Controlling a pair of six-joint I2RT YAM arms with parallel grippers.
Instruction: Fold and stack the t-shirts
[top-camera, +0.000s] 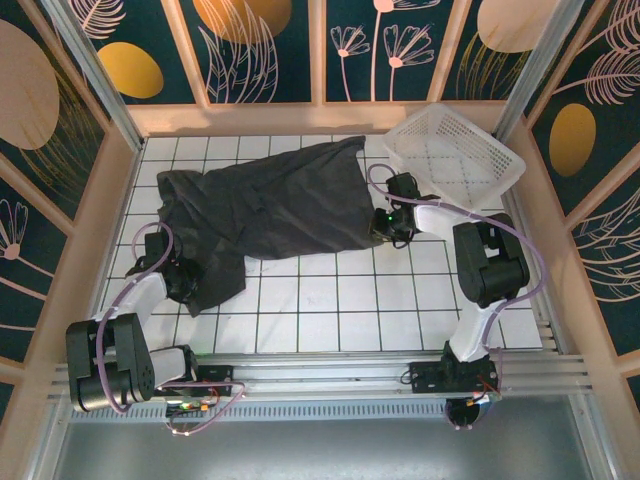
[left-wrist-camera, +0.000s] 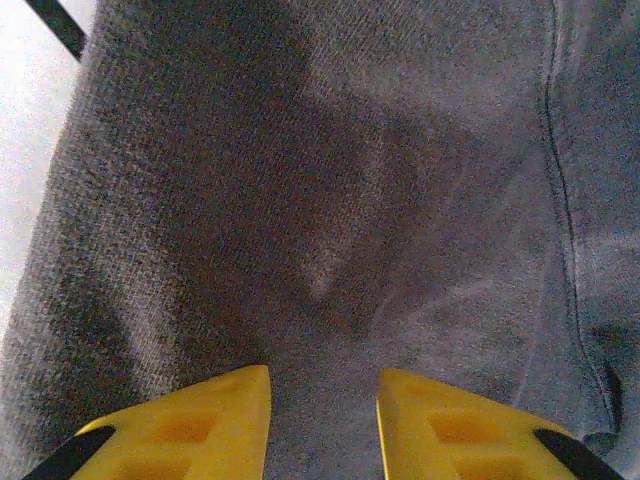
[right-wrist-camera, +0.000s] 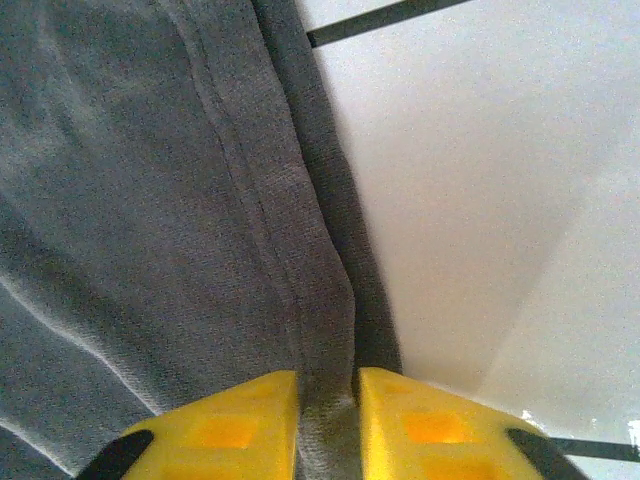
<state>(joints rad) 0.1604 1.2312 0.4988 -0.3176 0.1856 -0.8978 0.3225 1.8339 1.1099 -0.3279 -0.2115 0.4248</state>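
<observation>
White tiled bench carries a black t-shirt, spread rumpled across its far left half. The t-shirt's far right corner lies just beside a white lattice basket, not in it. The right tool is closing on the t-shirt's hemmed edge, cloth between its yellow fingers. The left tool sits on the near left part, fingers somewhat apart; I cannot tell whether it grips.

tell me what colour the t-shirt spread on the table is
Dark charcoal t-shirt, plain, no print; shows best in the top external view.
</observation>
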